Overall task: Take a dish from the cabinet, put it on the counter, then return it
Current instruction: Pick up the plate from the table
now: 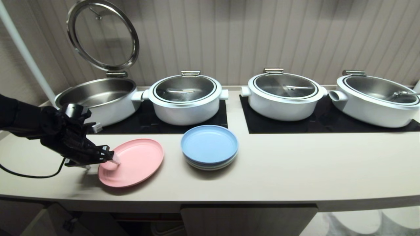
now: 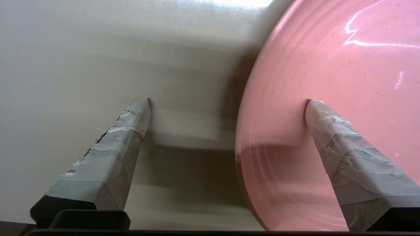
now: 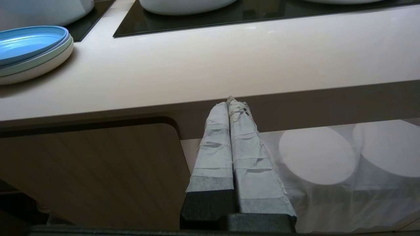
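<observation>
The dish [image 1: 134, 162], a round pink plate, lies on the cream counter [image 1: 295, 164] near its front left. My left gripper [image 1: 103, 163] stands open across the dish's left rim. In the left wrist view one taped finger [image 2: 344, 147] is over the pink dish [image 2: 328, 65], and the other is over bare counter [image 2: 82, 65] outside the rim; my left gripper [image 2: 228, 101] holds nothing. My right gripper [image 3: 230, 101] is shut on nothing, parked below the counter's front edge [image 3: 229, 65] beside a cabinet door [image 3: 92, 170].
A stack of pastel plates [image 1: 209, 146] with a blue one on top sits right of the dish. Several white pots stand behind on black hob panels [image 1: 328, 126], the leftmost pot [image 1: 98, 98] with its lid raised. A black cable [image 1: 32, 175] trails from my left arm. White cloth-wrapped discs [image 3: 315, 154] lie under the counter.
</observation>
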### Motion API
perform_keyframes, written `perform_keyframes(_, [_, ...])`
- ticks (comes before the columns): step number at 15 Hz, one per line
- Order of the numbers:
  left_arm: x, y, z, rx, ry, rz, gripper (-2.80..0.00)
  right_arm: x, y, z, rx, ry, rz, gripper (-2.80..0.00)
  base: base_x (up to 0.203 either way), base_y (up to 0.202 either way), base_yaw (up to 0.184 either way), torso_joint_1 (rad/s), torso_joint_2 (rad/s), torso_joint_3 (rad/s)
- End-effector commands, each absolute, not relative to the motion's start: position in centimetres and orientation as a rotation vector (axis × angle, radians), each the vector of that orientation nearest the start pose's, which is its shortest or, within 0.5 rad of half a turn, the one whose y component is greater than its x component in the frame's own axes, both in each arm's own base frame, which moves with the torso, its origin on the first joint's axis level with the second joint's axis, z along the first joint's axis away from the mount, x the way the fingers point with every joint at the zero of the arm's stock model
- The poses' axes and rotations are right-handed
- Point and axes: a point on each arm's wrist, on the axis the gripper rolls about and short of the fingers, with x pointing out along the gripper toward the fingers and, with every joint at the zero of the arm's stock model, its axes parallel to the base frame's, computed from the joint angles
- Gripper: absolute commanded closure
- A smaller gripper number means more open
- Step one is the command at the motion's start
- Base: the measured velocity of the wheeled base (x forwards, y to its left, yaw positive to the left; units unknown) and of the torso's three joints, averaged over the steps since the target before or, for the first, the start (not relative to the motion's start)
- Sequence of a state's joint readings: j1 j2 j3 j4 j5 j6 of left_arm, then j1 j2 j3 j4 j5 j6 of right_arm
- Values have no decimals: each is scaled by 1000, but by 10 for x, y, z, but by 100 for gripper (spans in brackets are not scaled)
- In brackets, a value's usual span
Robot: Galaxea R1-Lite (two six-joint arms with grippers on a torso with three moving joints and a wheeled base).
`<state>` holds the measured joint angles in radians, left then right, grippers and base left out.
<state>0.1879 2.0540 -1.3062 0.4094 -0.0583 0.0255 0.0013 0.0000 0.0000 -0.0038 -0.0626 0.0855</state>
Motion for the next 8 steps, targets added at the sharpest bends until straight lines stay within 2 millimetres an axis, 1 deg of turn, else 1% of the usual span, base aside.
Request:
perform_keyframes(1, [354, 66, 108, -120, 1156, 98, -280, -23, -1, 76, 86, -7, -61, 0, 0, 0, 0, 0, 0, 0])
perform_keyframes(3, [354, 66, 108, -120, 1154, 98, -280, -23, -1, 76, 86, -7, -61, 0, 0, 0, 0, 0, 0, 0])
perform_keyframes(4, [354, 66, 108, -120, 1152, 98, 0, -23, -1, 76, 86, -7, -61, 0, 0, 0, 0, 0, 0, 0])
perform_keyframes(8, [356, 64, 110, -114, 1133, 96, 0, -23, -1, 76, 86, -7, -61, 0, 0, 0, 0, 0, 0, 0])
